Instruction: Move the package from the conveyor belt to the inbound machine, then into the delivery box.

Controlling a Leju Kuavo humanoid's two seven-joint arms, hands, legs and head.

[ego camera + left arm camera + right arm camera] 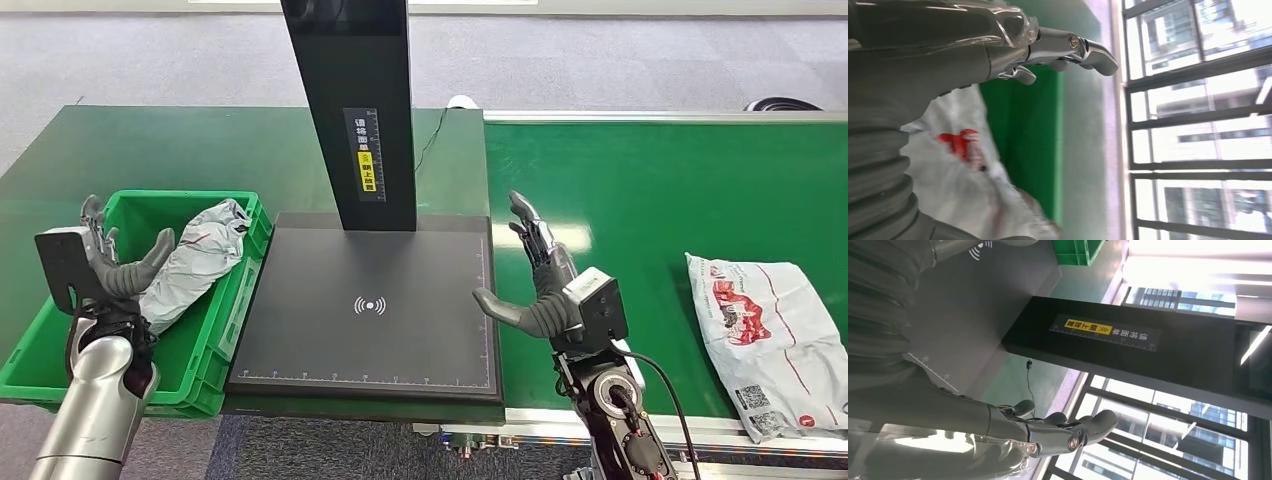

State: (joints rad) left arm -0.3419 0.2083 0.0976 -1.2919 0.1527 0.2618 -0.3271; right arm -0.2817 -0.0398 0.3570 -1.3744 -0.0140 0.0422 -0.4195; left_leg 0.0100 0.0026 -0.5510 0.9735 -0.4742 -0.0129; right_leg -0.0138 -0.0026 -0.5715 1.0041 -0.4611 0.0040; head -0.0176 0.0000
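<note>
Two packages: one (195,262) in the green bin (225,330) at left beside the empty, spread left hand (110,265); another (775,340) lower right, well apart from the empty, spread right hand (540,280).

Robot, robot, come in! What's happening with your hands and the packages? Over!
Both hands, left and right, open. One package in green box, another on belt. Scanner plate bare.

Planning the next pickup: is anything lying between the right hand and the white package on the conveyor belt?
No. In the head view, only bare green conveyor belt lies between the right hand and the white package.
</note>
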